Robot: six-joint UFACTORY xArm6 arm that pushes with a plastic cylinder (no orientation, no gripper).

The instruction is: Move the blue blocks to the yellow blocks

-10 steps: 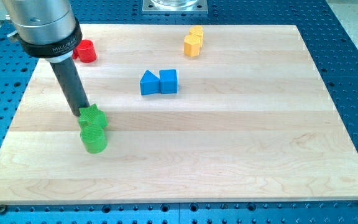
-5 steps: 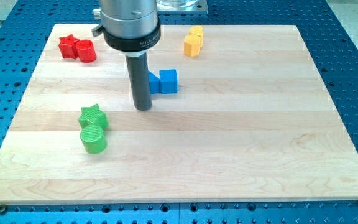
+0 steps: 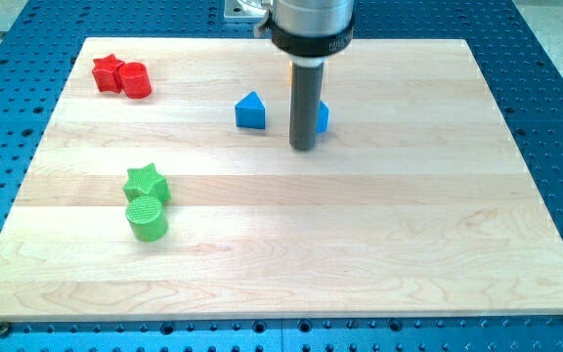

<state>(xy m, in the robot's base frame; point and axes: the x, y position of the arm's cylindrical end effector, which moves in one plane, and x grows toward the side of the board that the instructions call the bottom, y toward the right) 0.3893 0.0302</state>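
My tip (image 3: 304,148) rests on the board just right of centre, toward the view's top. A blue triangular block (image 3: 250,111) sits to the left of the rod, apart from it. A second blue block (image 3: 322,116) shows only as a sliver at the rod's right side, mostly hidden behind it. The yellow blocks are almost fully hidden behind the rod; only a thin orange-yellow edge (image 3: 292,70) shows at its left side near the view's top.
A red star (image 3: 108,71) and a red cylinder (image 3: 135,79) sit at the view's top left. A green star (image 3: 147,182) and a green cylinder (image 3: 148,218) sit at the left, lower down. The wooden board (image 3: 379,235) lies on a blue perforated table.
The rod swept from the green blocks at the left to the right, past the blue blocks. The blue triangle shifted right and up; the blue cube moved right, behind the rod.
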